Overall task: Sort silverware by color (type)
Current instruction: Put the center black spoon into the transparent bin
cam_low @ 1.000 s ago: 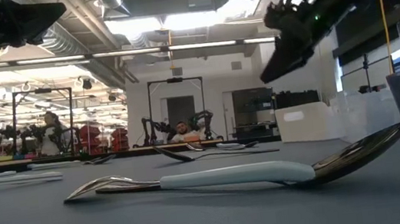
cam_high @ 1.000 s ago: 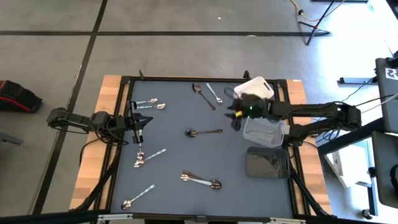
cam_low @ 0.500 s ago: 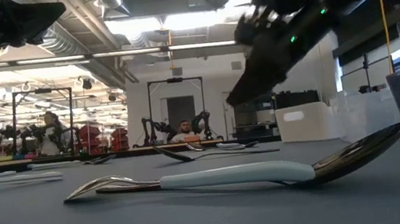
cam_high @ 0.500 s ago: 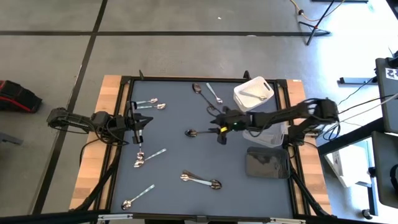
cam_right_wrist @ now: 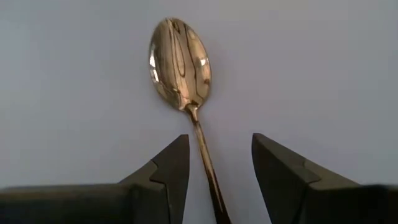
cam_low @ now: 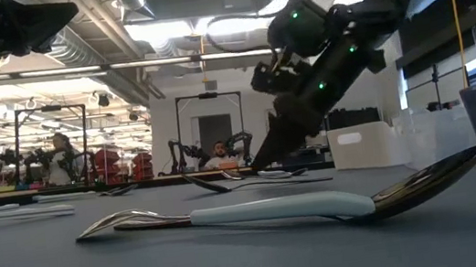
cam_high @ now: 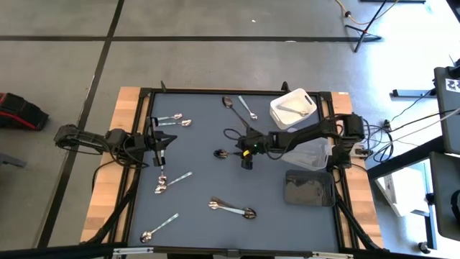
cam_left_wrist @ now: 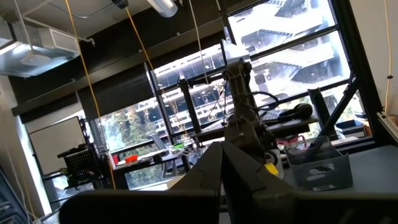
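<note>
there, the right gripper [cam_right_wrist: 214,174] hung over the mid-table spoon [cam_right_wrist: 185,74], jaws parted astride its handle, seen only from the wrist; the left gripper [cam_high: 161,160] waited clenched.

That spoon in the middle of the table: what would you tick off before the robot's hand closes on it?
1. Right hand open: ok.
2. Spoon handle lies between the fingers, seen from the wrist: ok.
3. Fingertips down at the table surface: cannot tell.
4. No other spoon touching this one: ok.
5. Left hand shut and parked at the table's left side, out of the way: ok.
6. White bin unblocked: ok.
</note>
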